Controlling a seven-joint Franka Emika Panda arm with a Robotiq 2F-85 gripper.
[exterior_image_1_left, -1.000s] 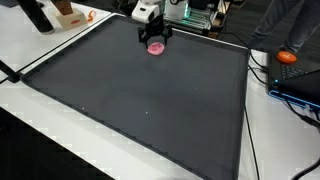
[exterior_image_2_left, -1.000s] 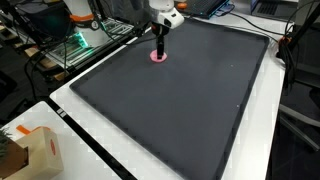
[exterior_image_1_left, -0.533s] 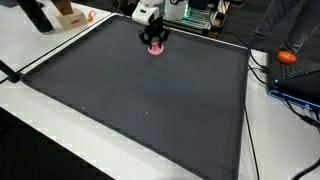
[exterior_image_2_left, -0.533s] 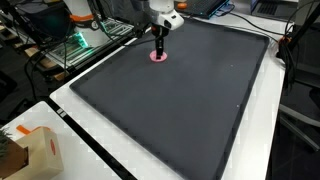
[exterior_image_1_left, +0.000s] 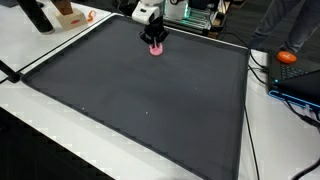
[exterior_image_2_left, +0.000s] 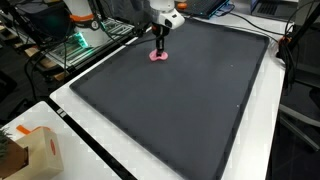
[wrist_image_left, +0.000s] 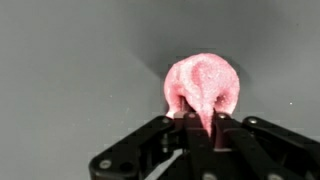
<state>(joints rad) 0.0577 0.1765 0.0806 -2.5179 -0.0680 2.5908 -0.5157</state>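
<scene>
At the far edge of the dark grey mat, in an exterior view, my arm comes down from above. My wrist is almost vertical and my gripper points straight down. Directly under it lies the pink soft lump, which rests on the mat close to its back border. The mat itself lies on a white table. An orange object sits well apart from me, beside the cables.

In an exterior view from another place, my gripper again stands upright over the pink soft lump. The white wrist part is above it and the black fingers reach down into the lump. The lump is near one long edge of the mat. A cardboard box stands on the table at the opposite end, well apart.

In the wrist view, my gripper is closed on the pink soft lump. The two black fingers are drawn together and pinch a narrow fold of it between them. The rest of the lump bulges out round beyond the fingertips and lies on the grey mat.
</scene>
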